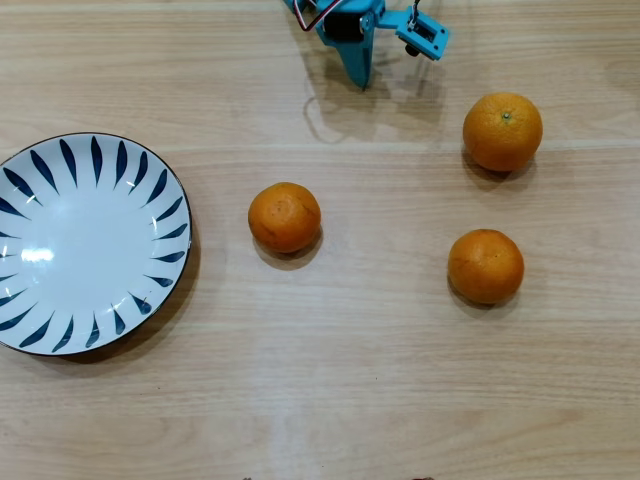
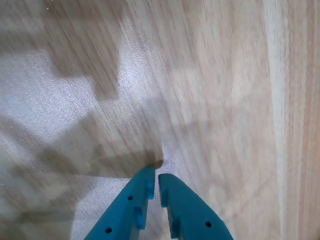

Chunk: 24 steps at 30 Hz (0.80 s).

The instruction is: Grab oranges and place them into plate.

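Currently nothing is gathered: the plate point(image 1: 85, 243) sits bare at 9 o'clock in the overhead view, cut slightly by the left edge, and all three oranges rest loose on the wooden table point(image 1: 350, 400).

- The nearest orange point(image 1: 285, 216) lies just left of centre, well apart from the plate rim.
- The upper orange point(image 1: 502, 131) is at about 2 o'clock, stem scar up.
- The lower orange point(image 1: 485, 265) is at about 3 o'clock, below the upper one and apart from it.
- The gripper point(image 1: 361, 80), teal plastic, points in from 12 o'clock at the top edge. In the wrist view its tips point(image 2: 155, 172) are nearly together with only a thin slit between them, holding nothing, over bare wood; no fruit shows in that view.

Risks, as judged from this layout:

- Closed fingers. If the arm descends on a fruit without spreading first, the tips will strike the top and shove it instead of straddling it.
- Rolling. Round fruit on smooth wood will roll from an off-centre touch, possibly into a neighbour or out of reach.
- Dimpled, curved skin. A pinch above the widest part would likely squeeze the orange out downward.
- Blind approach. With nothing in the wrist camera, alignment depends on the overhead view until late.
- Plate. A release near the sloped rim, or from height, could let the fruit bounce or roll back out.
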Tool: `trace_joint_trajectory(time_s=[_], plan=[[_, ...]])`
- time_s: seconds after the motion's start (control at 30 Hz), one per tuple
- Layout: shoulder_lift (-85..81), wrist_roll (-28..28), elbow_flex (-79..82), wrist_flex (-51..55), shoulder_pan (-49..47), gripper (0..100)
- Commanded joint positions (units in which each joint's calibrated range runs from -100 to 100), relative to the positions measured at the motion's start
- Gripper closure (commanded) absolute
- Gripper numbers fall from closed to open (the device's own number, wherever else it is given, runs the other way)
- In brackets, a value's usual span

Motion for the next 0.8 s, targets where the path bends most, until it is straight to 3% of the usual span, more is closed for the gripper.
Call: trace_joint_trajectory(time_s=[0.0,0.57,0.77], plan=[[1.17,-0.36,-2.68,-0.43,-0.45,98],[1.67,-0.78,-3.22,-0.09,-0.45,98],[13.51,-0.72,-16.53,0.00,-1.74,98]])
